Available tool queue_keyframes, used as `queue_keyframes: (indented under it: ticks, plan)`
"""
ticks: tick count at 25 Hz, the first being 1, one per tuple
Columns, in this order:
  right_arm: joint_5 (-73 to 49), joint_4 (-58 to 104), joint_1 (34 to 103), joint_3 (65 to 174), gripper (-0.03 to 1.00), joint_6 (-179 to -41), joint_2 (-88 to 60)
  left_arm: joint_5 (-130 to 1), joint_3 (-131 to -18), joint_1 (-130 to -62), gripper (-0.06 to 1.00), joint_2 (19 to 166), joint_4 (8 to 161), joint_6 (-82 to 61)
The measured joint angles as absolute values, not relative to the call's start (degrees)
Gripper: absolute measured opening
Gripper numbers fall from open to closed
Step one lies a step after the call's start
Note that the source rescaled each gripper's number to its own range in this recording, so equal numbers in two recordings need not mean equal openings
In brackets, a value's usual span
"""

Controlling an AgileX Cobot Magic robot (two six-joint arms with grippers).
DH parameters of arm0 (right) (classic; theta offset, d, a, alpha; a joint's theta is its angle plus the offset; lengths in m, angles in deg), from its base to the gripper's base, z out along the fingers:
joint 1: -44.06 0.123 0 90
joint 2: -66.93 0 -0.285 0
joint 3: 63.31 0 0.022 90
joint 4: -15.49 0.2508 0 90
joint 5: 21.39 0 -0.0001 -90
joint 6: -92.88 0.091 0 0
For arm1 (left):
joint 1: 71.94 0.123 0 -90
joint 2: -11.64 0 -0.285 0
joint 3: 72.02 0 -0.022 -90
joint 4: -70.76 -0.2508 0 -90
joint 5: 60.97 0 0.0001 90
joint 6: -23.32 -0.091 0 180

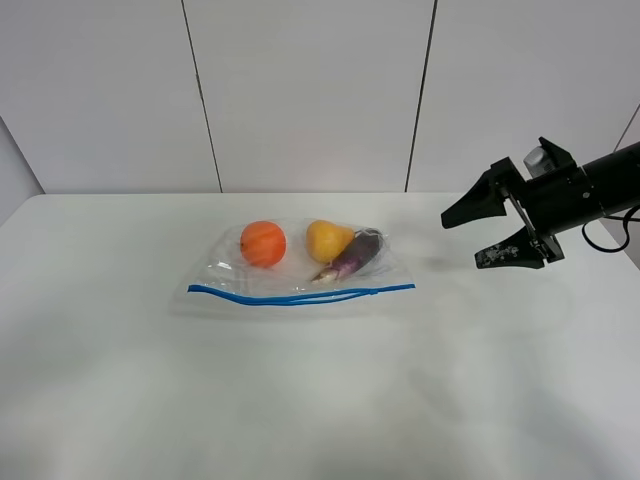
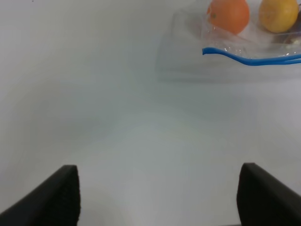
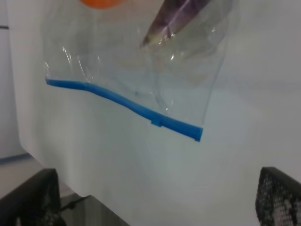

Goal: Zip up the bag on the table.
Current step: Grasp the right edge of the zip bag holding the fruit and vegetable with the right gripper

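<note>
- White table fills the near half of the high view; plain matte top, pale panelled wall behind its far edge.
- bag lies flat on the table, a little left of centre and toward the far side; clear crinkly plastic, zip edge facing the camera, three pieces of produce inside.
- right gripper on a black arm comes in from the right edge and hovers above the table, to the right of the bag and apart from it; jaws spread wide, nothing between them. Right wrist view looks down on the bag's right corner.
- left gripper is out of the high view; left wrist view shows two dark fingers set wide, nothing between them, bare table below, bag's left end well ahead.
- purple vegetable lies slanted at the right end of the bag, touching the yellow fruit.
- orange fruit sits left of the yellow one, small gap between.
- zip strip, thin and blue, runs along the near edge; it shows as two lines toward the right, so it is not fully pressed shut there.
</note>
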State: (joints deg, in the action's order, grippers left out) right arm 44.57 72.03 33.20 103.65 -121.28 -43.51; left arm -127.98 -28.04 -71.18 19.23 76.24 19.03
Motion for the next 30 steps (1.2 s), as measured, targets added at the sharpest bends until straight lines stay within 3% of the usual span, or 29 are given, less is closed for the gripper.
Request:
queue_keyframes:
  ticks: [10,25,30]
  plan:
    - [45.7,75.67,37.72,103.65,0.94,-121.49,-49.72,-127.98,-28.04,-71.18,0.89,19.23,76.24,19.03]
    - [47.12,84.77,38.15,103.65,0.94,-126.77,-60.63,-127.98,-28.04,-71.18,0.89,19.23,76.19,19.03]
    - [47.42,87.8,39.19,103.72,0.81,-127.0,-62.06,-127.98,-28.04,-71.18,0.89,19.23,76.19,19.03]
